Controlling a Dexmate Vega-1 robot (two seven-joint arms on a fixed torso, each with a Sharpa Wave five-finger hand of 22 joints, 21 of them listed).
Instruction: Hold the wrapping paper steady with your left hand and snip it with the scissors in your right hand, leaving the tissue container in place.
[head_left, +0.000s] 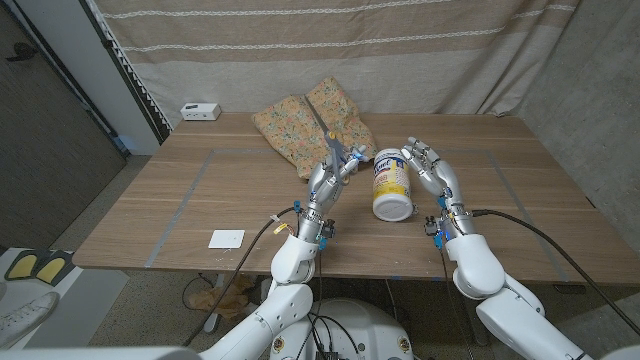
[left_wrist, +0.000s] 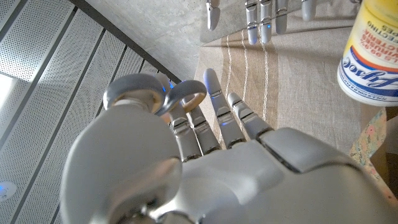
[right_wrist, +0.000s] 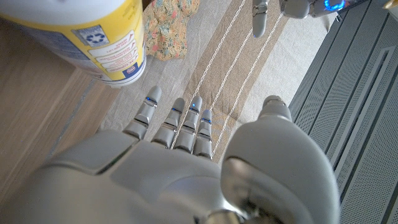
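Note:
The floral wrapping paper (head_left: 310, 125) lies crumpled at the table's back middle. In front of it my left hand (head_left: 328, 178) is raised and holds the scissors (head_left: 338, 152), blades pointing up toward the paper's far edge. In the left wrist view the scissors' grey handle loops (left_wrist: 185, 97) sit by the thumb. The yellow and white tissue container (head_left: 393, 185) lies tipped on the table just right of my left hand. My right hand (head_left: 430, 170) stands beside the container's right side, fingers apart, holding nothing. The container (right_wrist: 93, 37) and paper (right_wrist: 171, 25) also appear in the right wrist view.
A small white box (head_left: 200, 111) sits at the table's back left corner. A white card (head_left: 226, 238) lies near the front left edge. A striped curtain (head_left: 400, 50) hangs behind the table. Tape lines cross the wooden top.

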